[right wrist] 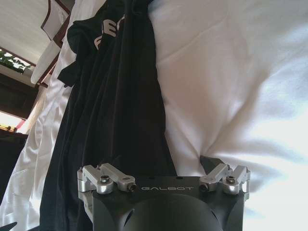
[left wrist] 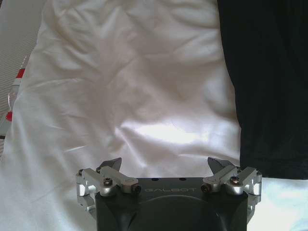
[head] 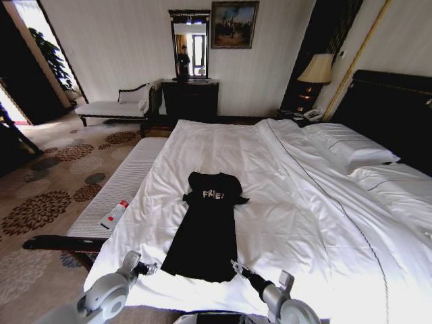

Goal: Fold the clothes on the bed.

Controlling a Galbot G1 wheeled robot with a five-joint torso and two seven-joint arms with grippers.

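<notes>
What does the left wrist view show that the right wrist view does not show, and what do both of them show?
The left wrist view shows the open left gripper over bare white sheet, beside the garment's hem corner, and a red-and-white object at the bed's edge. The right wrist view shows the open right gripper at the hem's other side, the white lettering on the chest, and the room beyond. Both show the black clothes lying flat on the bed, not held by either gripper's fingers.
</notes>
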